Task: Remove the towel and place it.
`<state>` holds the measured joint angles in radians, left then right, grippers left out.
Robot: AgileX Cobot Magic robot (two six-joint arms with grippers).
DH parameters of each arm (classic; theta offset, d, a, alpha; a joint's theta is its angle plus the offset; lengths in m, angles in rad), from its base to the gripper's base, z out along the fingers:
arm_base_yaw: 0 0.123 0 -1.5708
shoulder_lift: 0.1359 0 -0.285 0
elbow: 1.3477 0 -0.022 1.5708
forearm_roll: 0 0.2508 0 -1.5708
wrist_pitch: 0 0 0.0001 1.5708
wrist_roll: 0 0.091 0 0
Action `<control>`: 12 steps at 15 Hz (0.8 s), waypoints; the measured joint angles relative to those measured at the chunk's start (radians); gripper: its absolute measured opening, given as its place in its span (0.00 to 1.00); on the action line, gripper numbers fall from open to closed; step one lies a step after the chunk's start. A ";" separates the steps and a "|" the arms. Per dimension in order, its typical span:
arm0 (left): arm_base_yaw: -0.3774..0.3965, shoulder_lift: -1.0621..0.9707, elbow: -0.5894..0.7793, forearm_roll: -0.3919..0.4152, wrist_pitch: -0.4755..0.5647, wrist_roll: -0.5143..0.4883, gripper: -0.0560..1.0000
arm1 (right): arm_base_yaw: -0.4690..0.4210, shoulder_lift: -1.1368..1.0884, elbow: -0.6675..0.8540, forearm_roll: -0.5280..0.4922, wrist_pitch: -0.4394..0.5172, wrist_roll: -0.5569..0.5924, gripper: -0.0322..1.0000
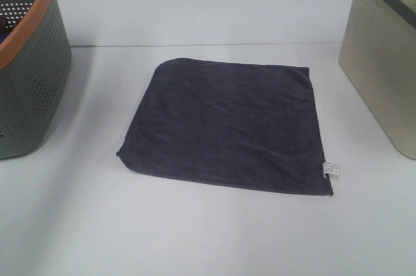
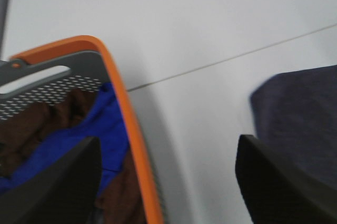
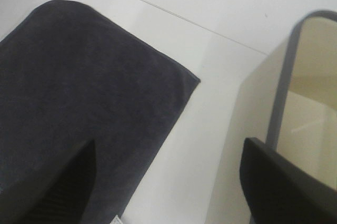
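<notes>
**A:** What does the high camera show?

**B:** The towel lies spread flat on the white table. It sits about midway between a grey perforated basket with an orange rim on the left and a beige bin on the right. It touches neither of them. A small white tag sits at its near right corner.

**A:** And the left wrist camera?

**B:** The left gripper is spread wide, with nothing between its two dark fingers. It hangs above the basket's side. One finger shows over the inside of the basket, where a blue cloth lies among brown cloth. The orange rim and a strip of bare table run through the gap. The other finger shows in front of one corner of the towel. The picture is a little blurred.

**A:** Is either finger touching anything?

**B:** I cannot tell the height from this view.

**A:** The right wrist camera?

**B:** The right gripper is also spread wide and holds nothing. One finger shows over the towel, whose hemmed corner points toward the bin. The other finger shows over the bin's grey-rimmed open top. Bare table fills the gap between towel and bin. The white tag just peeks in beside the finger on the towel's side.
</notes>
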<state>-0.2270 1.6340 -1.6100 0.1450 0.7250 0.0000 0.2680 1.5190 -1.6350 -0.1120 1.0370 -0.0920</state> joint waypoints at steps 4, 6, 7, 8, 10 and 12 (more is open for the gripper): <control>0.193 0.003 -0.086 -0.315 0.223 0.126 0.70 | 0.000 0.039 -0.041 -0.133 0.169 0.169 0.72; 0.264 0.003 -0.086 -0.319 0.357 0.131 0.75 | 0.000 0.036 -0.041 -0.142 0.177 0.166 0.73; 0.291 0.000 -0.086 -0.320 0.395 0.133 0.81 | 0.000 0.026 -0.041 -0.137 0.177 0.170 0.74; 0.303 -0.012 -0.081 -0.319 0.429 0.133 0.85 | 0.000 0.011 -0.037 -0.135 0.175 0.187 0.75; 0.306 -0.068 -0.044 -0.321 0.471 0.133 0.88 | 0.000 -0.051 0.009 -0.125 0.175 0.207 0.75; 0.306 -0.161 0.053 -0.322 0.478 0.133 0.88 | 0.000 -0.165 0.121 -0.087 0.176 0.207 0.75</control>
<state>0.0790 1.4730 -1.5570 -0.1770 1.2030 0.1330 0.2680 1.3540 -1.5140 -0.1990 1.2130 0.1150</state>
